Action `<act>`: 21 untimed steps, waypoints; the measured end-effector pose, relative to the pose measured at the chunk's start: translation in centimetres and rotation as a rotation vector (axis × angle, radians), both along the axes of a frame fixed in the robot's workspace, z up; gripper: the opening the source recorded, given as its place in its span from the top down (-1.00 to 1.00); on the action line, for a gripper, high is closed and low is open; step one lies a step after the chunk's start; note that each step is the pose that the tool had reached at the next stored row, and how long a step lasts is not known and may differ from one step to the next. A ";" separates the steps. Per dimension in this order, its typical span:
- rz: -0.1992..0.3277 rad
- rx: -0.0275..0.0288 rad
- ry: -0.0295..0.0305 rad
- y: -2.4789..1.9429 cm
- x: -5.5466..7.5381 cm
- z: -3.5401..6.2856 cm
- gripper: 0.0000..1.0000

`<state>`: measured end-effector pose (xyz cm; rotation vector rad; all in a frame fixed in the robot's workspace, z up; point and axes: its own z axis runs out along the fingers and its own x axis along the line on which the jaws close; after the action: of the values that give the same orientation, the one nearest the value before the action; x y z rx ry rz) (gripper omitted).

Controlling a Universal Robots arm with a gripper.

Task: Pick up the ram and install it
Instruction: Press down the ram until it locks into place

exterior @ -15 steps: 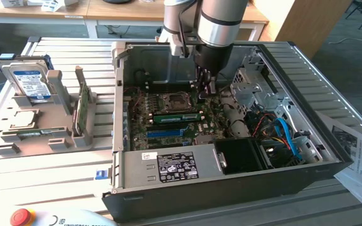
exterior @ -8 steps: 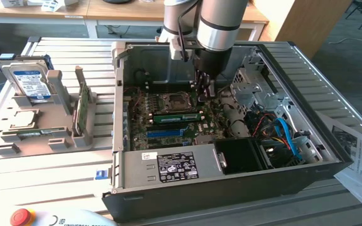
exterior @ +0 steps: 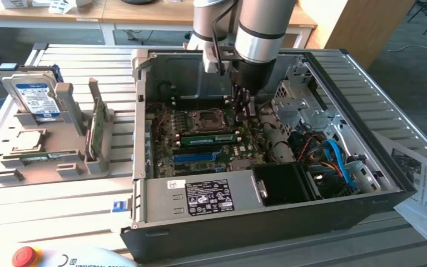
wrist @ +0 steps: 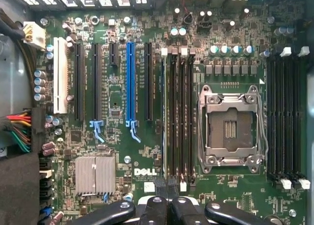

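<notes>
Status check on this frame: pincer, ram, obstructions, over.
Pincer shut, low over the green motherboard. Long thin green ram stick stands in a slot beside the empty metal processor socket, pincer by its end. Nothing in the way.

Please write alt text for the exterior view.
A robot arm reaches into an open computer case, its shut claw above the motherboard, where a green ram stick sits. A hard drive stands in a gray holder at the exterior view's left.

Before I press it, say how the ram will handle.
The ram is a thin green board, so probably stiff but light. Standing on edge among the motherboard slots, it likely resists sideways pushes yet could crack if bent.
</notes>
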<state>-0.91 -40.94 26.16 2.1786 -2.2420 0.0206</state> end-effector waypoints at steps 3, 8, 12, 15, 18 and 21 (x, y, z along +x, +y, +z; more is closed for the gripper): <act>0.000 0.0001 -0.0001 -0.01 0.3 -0.16 0.79; 0.000 0.0001 -0.0001 -0.01 0.3 -0.55 0.79; 0.000 0.0001 -0.0001 -0.01 0.3 -0.76 0.79; 0.000 0.0001 0.0000 -0.01 0.3 -0.97 0.79; 0.000 0.0000 0.0000 -0.01 0.3 -1.28 0.79; 0.000 0.0001 0.0000 -0.01 0.3 -1.62 0.79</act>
<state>-0.62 -40.94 24.54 2.1787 -2.2420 0.0205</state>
